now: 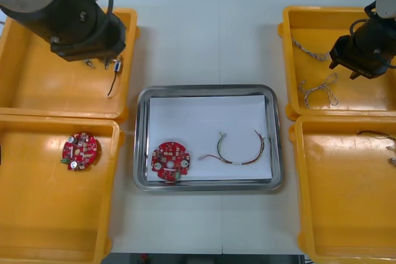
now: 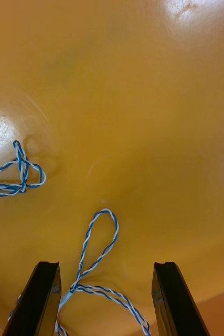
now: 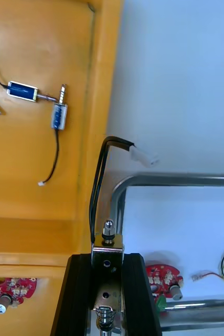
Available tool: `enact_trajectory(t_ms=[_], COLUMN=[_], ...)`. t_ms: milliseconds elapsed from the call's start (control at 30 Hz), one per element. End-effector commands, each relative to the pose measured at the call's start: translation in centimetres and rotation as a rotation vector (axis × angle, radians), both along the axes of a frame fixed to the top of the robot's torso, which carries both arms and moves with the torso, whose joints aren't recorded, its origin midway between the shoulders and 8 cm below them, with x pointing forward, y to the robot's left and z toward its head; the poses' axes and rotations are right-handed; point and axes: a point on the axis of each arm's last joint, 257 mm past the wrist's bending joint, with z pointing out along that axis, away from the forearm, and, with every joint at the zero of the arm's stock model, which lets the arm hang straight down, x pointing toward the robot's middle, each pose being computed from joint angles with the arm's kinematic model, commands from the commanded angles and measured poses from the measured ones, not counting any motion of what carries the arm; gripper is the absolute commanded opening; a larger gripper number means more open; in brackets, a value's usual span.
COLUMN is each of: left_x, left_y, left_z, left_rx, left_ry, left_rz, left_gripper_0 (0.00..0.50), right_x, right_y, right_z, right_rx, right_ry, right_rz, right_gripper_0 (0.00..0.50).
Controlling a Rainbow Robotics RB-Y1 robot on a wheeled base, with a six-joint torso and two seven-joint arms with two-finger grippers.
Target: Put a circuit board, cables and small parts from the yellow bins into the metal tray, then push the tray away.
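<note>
No readable text, labels, brands or numbers anywhere; any print on the red circuit boards (image 1: 169,161) is too small to make out.
</note>
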Motion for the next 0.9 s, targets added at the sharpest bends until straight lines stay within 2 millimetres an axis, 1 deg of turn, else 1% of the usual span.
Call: enact_trajectory(t_ms=[33, 100, 167, 233, 400, 533, 633, 700, 800, 900], left_x=[-2.0, -2.6, -3.3, -3.7, -4.3, -4.6, -4.6, -4.5, -4.4, -4.2], left_y=[-4.5, -5.5, -6.7, -7.5, -9.5, -10.5, -10.8, -11.2, -11.4, -11.4], left_z=[-1.8, -2.5, -3.7, -4.6, -6.9, -8.4, -9.5, -10.4, -11.8, -13.0], left_rx=[-0.01, -0.001, 0.004, 0.012, 0.035, 0.05, 0.062, 0.059, 0.062, 0.07], left_ry=[0.022, 0.03, 0.046, 0.051, 0.051, 0.063, 0.06, 0.059, 0.05, 0.051], left_rz=[-0.039, -0.045, -0.041, -0.042, -0.052, -0.066, -0.072, -0.078, -0.08, -0.076], left_gripper_0=[0.0, 0.0, 0.0, 0.0, 0.0, 0.0, 0.0, 0.0, 0.0, 0.0], right_x=[1.7, 1.7, 2.0, 2.0, 2.3, 2.4, 2.4, 2.4, 2.4, 2.2], right_y=[1.2, 1.2, 1.3, 1.4, 1.6, 1.9, 2.0, 2.0, 1.8, 1.6], right_z=[2.1, 1.5, 1.0, 0.4, -0.5, -0.9, -1.4, -1.9, -3.2, -4.0], right_rx=[0.019, 0.026, 0.037, 0.047, 0.066, 0.082, 0.088, 0.091, 0.077, 0.062], right_ry=[-0.053, -0.047, -0.052, -0.048, -0.052, -0.052, -0.046, -0.043, -0.034, -0.022], right_rz=[-0.023, -0.031, -0.041, -0.049, -0.069, -0.083, -0.091, -0.097, -0.1, -0.105], right_gripper_0=[0.5, 0.5, 0.5, 0.5, 0.5, 0.5, 0.5, 0.5, 0.5, 0.5])
